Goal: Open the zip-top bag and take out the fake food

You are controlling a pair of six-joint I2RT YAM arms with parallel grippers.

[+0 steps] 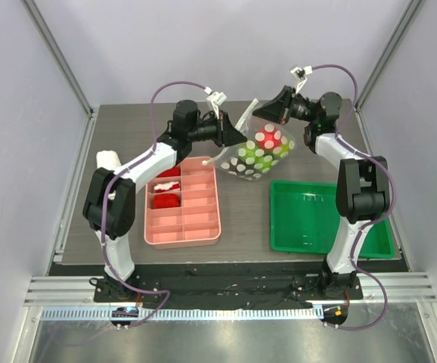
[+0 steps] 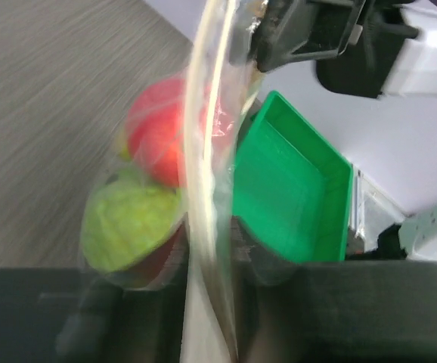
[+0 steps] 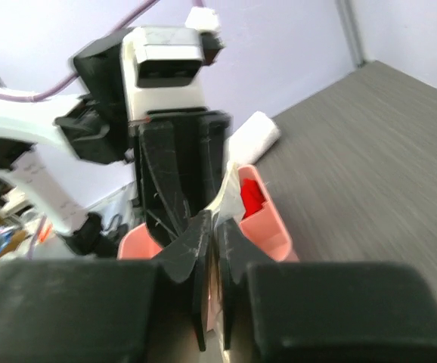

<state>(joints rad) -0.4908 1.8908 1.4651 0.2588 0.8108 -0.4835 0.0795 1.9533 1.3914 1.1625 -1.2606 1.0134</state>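
Now my left pincer (image 1: 232, 136) and right pincer (image 1: 266, 113) both nip the zip-top bag (image 1: 262, 155) hanging between them, mouth uppermost.

table (image 1: 128, 128): dark grey wood-grain top, walled on three sides
pink divided tray (image 1: 202, 219): flat on table, left of centre, long side running front to back
green tray (image 1: 328, 219): flat on table, right near side, well apart from pink tray
white roll-like thing (image 1: 108, 159): on table's left edge, beside left arm; kind unclear
zip-top bag (image 1: 260, 155): above table's far middle; contact with table cannot be told
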